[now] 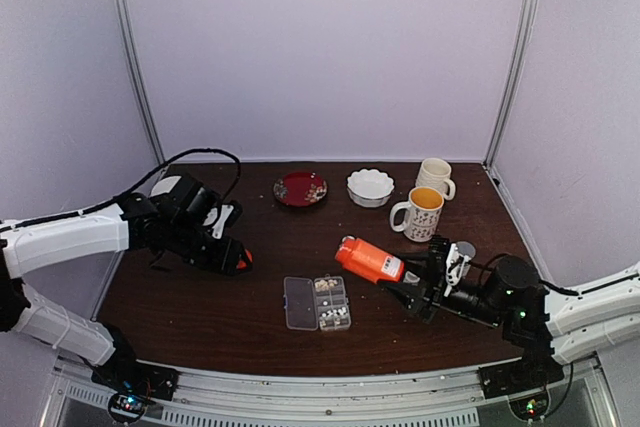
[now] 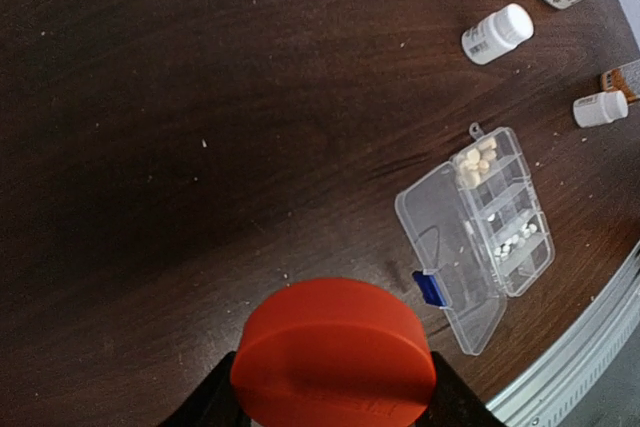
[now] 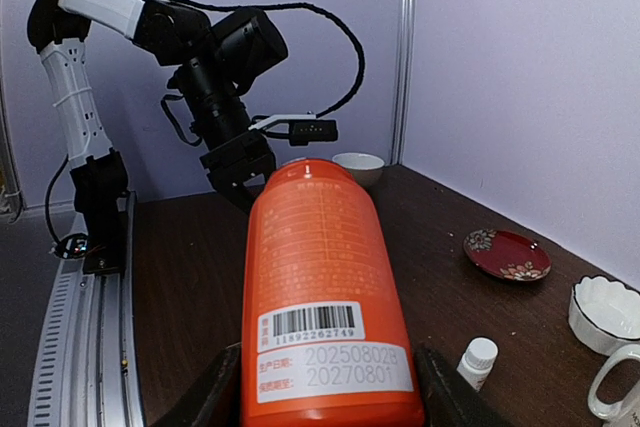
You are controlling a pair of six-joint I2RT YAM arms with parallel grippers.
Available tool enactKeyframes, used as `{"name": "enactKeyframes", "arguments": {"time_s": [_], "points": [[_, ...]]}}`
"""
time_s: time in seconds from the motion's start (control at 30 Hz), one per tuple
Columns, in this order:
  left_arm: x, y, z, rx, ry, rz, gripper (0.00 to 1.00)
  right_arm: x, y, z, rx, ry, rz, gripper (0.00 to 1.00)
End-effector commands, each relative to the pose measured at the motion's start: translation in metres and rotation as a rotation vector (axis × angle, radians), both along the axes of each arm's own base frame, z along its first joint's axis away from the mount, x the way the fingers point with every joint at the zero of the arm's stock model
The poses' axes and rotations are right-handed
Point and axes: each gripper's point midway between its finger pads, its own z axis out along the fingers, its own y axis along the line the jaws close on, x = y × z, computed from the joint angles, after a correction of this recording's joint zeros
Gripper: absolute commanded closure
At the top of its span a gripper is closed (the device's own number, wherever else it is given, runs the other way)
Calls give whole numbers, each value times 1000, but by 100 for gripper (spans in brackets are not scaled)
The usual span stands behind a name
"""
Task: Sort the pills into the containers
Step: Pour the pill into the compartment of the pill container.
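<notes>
The clear pill box (image 1: 317,303) lies near the front middle of the table with its lid (image 2: 450,247) folded open. Beige pills (image 2: 476,163) fill one of the containers at the box's end. White pills (image 2: 512,242) lie in containers further along. My left gripper (image 1: 236,259) hangs left of the box, shut on a round orange cap (image 2: 335,352). My right gripper (image 1: 415,282) is right of the box and is shut on the base of an orange bottle (image 3: 325,297). The bottle (image 1: 370,260) is held level, its far end pointing toward the left arm.
Two small white bottles (image 2: 497,34) (image 2: 600,108) stand beyond the box. At the back are a red plate (image 1: 300,188), a white fluted bowl (image 1: 370,187) and two mugs (image 1: 417,213) (image 1: 435,176). Another white dish (image 1: 165,187) sits behind the left arm.
</notes>
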Motion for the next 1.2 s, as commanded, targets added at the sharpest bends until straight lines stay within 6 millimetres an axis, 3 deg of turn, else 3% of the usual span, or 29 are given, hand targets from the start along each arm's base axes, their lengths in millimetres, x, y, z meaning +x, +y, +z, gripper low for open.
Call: {"name": "enactKeyframes", "arguments": {"time_s": [0.0, 0.27, 0.4, 0.73, 1.07, 1.17], "points": [[14, -14, 4, -32, -94, -34, 98, 9, -7, -10, 56, 138, -9, 100], [10, -15, -21, -13, -73, -56, 91, 20, 9, -63, -86, 318, 27, 100], [6, -15, -32, -8, -63, -66, 93, 21, 16, -84, -155, 368, 37, 100], [3, -18, -46, -12, -43, -80, 95, 34, 9, -114, -266, 430, -57, 100], [2, -24, -50, -15, -31, -92, 96, 53, 8, -124, -297, 466, -131, 100], [1, -24, -52, -13, -25, -92, 96, 50, 11, -120, -285, 455, -104, 100]]}}
